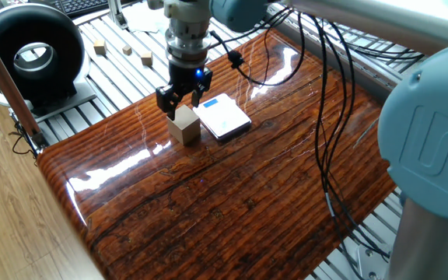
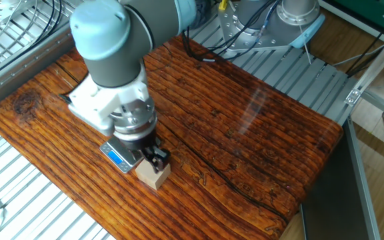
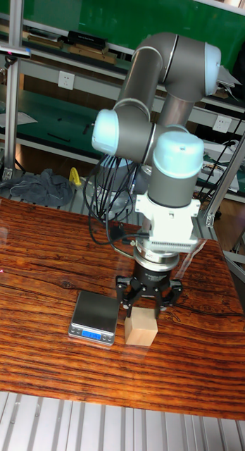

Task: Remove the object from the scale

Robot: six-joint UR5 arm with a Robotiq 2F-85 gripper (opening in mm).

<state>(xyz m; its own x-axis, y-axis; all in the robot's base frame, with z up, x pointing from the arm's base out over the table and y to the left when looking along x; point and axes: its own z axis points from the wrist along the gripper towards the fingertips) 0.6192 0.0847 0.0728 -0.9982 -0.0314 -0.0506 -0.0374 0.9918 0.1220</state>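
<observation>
The object, a light-tan wooden cube (image 1: 184, 124) (image 2: 153, 175) (image 3: 140, 326), rests on the wooden table just beside the scale, off its panel. The scale (image 1: 224, 117) (image 2: 117, 158) (image 3: 94, 315) is a flat white slab with a bluish top, and nothing lies on it. My gripper (image 1: 181, 101) (image 2: 154, 160) (image 3: 148, 303) hangs directly over the cube. It is open, its fingers spread a little wider than the cube and level with the cube's top edge. Nothing is held between them.
Three small wooden blocks (image 1: 126, 51) lie on the slatted metal surface at the back left, near a black ring-shaped device (image 1: 29, 50). Black cables (image 1: 325, 117) hang across the right side of the table. The robot's large base joint (image 1: 434, 155) fills the right edge.
</observation>
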